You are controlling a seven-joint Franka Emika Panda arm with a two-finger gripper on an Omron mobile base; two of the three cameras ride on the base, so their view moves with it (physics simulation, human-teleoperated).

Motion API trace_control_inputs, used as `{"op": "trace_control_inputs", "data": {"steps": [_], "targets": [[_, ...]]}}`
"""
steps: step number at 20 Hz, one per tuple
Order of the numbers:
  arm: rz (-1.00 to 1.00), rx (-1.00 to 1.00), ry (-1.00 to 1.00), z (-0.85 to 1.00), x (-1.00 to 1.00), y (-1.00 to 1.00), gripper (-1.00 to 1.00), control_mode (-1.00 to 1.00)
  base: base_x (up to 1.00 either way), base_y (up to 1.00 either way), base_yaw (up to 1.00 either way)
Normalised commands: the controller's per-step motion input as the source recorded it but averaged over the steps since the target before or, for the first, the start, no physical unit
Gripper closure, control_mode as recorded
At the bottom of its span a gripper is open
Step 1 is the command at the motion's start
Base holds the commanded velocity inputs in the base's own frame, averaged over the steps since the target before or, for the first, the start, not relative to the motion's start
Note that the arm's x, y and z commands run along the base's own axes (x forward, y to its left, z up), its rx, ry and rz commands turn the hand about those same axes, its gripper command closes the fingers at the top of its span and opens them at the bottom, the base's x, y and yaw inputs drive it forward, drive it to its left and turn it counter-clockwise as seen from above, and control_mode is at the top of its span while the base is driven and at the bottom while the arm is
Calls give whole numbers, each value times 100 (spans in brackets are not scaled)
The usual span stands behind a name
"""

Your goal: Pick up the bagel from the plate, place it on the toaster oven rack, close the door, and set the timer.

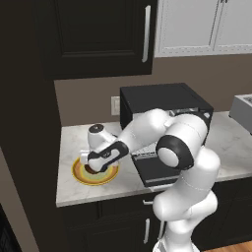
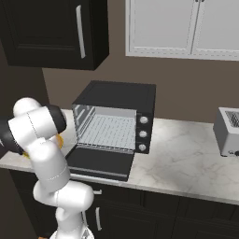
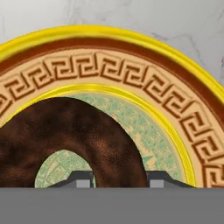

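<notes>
The bagel (image 3: 65,131) lies on the plate (image 1: 78,173), left of the oven. The gripper (image 3: 120,179) is low over it, jaws open astride one side of the ring, not clenched. The door (image 2: 99,163) hangs open; placing, closing and timer remain.

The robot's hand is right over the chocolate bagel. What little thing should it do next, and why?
Probably close the fingers. In the hand view the two fingertips sit on either side of one stretch of the bagel, which lies on the plate, so the gripper looks open and lined up. The oven door is already down and the rack bare, ready for it.
</notes>
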Motion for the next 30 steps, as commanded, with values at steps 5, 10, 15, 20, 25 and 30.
{"op": "trace_control_inputs", "data": {"steps": [5, 10, 15, 20, 25, 30], "targets": [[-2, 0, 0, 48, -25, -4, 100, -100, 0, 0, 0], [-2, 4, 0, 74, -28, -21, 100, -100, 0, 0, 0], [0, 3, 3, 66, -48, -64, 100, -100, 0, 0, 0], [0, 0, 2, 35, -64, -89, 100, -100, 0, 0, 0], [0, 0, 2, 33, -28, -90, 100, -100, 0, 0, 0], [0, 0, 1, 35, 0, -89, 100, -100, 0, 0, 0]]}}
